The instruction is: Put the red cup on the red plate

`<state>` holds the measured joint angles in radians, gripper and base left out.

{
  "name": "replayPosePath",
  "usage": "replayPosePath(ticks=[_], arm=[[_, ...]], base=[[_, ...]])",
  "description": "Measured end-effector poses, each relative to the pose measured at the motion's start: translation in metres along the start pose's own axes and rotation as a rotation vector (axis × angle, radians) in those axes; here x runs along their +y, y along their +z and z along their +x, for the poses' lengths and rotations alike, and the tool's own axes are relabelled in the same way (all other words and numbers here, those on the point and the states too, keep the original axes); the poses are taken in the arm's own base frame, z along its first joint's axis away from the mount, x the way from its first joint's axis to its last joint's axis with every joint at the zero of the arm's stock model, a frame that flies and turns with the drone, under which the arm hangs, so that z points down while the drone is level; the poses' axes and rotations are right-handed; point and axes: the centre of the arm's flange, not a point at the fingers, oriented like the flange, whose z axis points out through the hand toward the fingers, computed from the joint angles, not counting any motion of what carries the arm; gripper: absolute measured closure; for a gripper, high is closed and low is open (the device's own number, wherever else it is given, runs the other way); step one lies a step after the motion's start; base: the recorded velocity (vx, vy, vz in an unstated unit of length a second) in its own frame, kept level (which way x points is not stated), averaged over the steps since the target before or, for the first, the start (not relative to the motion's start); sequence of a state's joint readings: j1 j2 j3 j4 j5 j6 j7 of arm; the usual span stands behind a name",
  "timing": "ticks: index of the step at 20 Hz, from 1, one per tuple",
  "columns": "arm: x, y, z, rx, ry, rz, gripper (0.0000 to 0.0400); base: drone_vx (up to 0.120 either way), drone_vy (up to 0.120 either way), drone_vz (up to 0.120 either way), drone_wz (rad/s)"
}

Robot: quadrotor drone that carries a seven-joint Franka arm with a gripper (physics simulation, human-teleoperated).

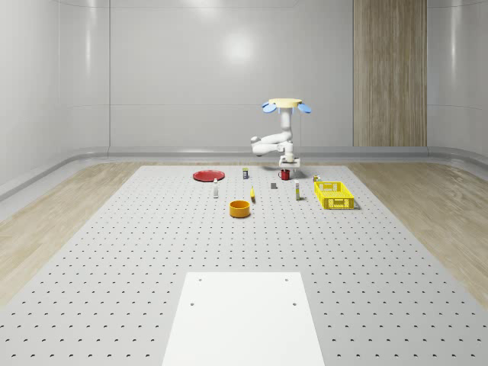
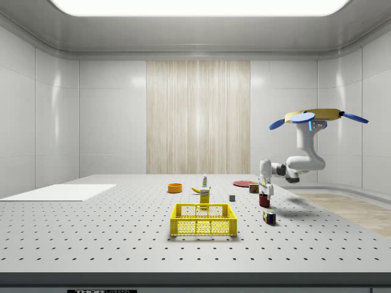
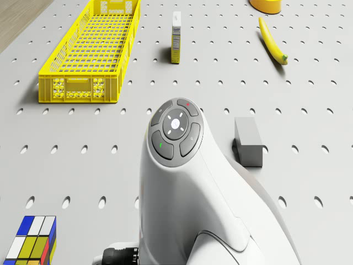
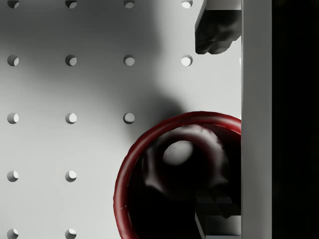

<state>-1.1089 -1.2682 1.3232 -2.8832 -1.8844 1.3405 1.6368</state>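
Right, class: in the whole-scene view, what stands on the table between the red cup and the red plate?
One small dark-and-yellow container, roughly midway between red cup and red plate; otherwise bare table, in the whole-scene view.

Glossy red cup [image 4: 149,164], matt perforated table [image 1: 114,252], yellow plastic-mesh crate [image 3: 91,49].

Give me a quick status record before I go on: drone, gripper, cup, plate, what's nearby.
drone: hovering above the table's far side, near the cup
gripper: at the red cup, directly over its mouth in the wrist view
red cup: upright on the table, not on the plate
red plate: flat on the table, toward the whole-scene view's left of the cup, apart from it
nearby: grey block, yellow basket, banana, colour cube
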Motion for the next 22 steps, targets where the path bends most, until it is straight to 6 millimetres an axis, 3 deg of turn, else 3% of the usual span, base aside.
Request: replayPosePath(ticks=[22], arm=[[0.003, 0.023, -0.003, 0.0, 0.0, 0.0, 0.0]], base=[[0.0, 0.0, 0.0, 0.0]])
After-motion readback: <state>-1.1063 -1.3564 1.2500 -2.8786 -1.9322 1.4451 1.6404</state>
